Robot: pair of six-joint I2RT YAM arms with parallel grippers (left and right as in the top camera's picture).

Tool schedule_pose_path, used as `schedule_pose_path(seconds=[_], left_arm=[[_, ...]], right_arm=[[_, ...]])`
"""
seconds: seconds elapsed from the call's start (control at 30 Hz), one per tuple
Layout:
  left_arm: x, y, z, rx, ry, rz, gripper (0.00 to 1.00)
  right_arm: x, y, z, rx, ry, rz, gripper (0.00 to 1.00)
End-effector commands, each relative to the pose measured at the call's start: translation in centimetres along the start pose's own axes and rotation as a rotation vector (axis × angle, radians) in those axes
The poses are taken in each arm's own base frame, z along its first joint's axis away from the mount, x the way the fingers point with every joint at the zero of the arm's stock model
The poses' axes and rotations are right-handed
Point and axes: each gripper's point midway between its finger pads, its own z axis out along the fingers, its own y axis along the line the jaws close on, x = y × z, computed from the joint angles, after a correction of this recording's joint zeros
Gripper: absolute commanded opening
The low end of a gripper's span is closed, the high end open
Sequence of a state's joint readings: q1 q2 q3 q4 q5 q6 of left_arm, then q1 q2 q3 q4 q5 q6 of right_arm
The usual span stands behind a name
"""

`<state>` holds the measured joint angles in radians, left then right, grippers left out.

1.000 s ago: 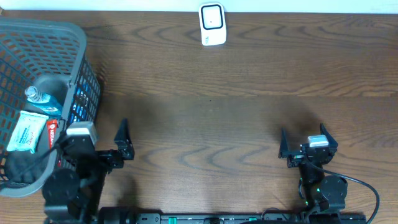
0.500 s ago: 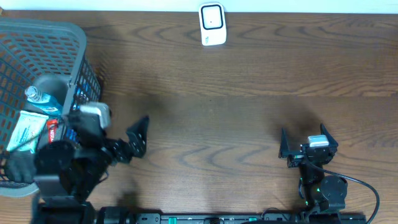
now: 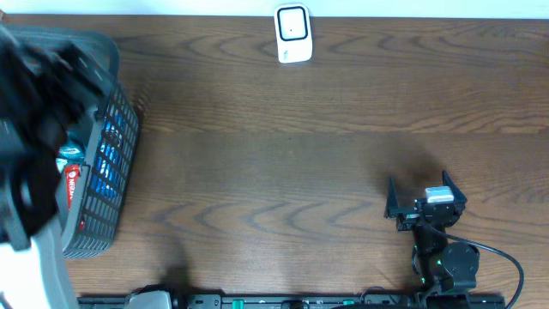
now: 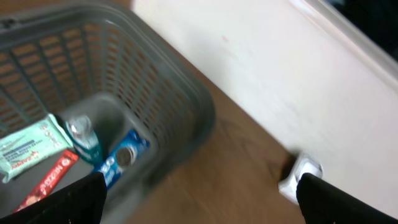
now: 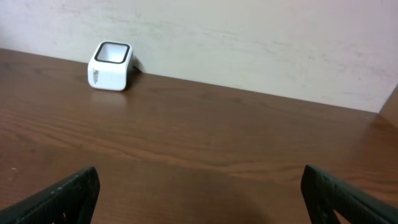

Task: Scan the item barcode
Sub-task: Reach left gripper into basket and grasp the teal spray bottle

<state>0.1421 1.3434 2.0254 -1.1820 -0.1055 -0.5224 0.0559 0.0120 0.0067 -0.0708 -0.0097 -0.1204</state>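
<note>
A grey mesh basket point(image 4: 186, 106) holds the items: a white-green wipes pack point(image 4: 28, 152), a small clear bottle point(image 4: 84, 138), a blue packet point(image 4: 119, 160) and a red stick pack point(image 4: 46, 183). My left gripper point(image 4: 205, 208) hangs open above the basket's rim, with nothing between its fingers. From overhead the left arm point(image 3: 39, 112) is a dark blur covering most of the basket point(image 3: 107, 180). The white barcode scanner point(image 3: 292, 34) stands at the table's far edge. My right gripper point(image 3: 425, 202) rests open and empty near the front right, facing the scanner point(image 5: 111, 64).
A pale wall point(image 5: 249, 43) runs directly behind the scanner. Bare brown tabletop point(image 3: 283, 172) spreads between the basket and the right arm. The right arm's base and cable point(image 3: 455, 262) sit at the front edge.
The left arm has swung up and leftward from the front of the table to over the basket, blurring as it goes. The right arm has stayed still.
</note>
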Motion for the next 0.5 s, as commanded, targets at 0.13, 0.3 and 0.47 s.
schedule_pose_path(seconds=[0.13, 0.3, 0.47], left_arm=[[-0.7, 3.3, 5.8, -0.219, 0.037, -0.045, 0.98], [0.4, 9.4, 8.8, -0.455, 0.084, -0.339, 0.98], [3.0, 15.4, 11.3, -0.598, 0.268, -0.509, 0.98]], right_arm=[[0.0, -0.2, 0.0, 0.009, -0.001, 0.008, 0.99], [0.0, -0.2, 0.0, 0.009, -0.001, 0.008, 0.99], [0.0, -0.2, 0.0, 0.009, -0.001, 0.008, 0.99]])
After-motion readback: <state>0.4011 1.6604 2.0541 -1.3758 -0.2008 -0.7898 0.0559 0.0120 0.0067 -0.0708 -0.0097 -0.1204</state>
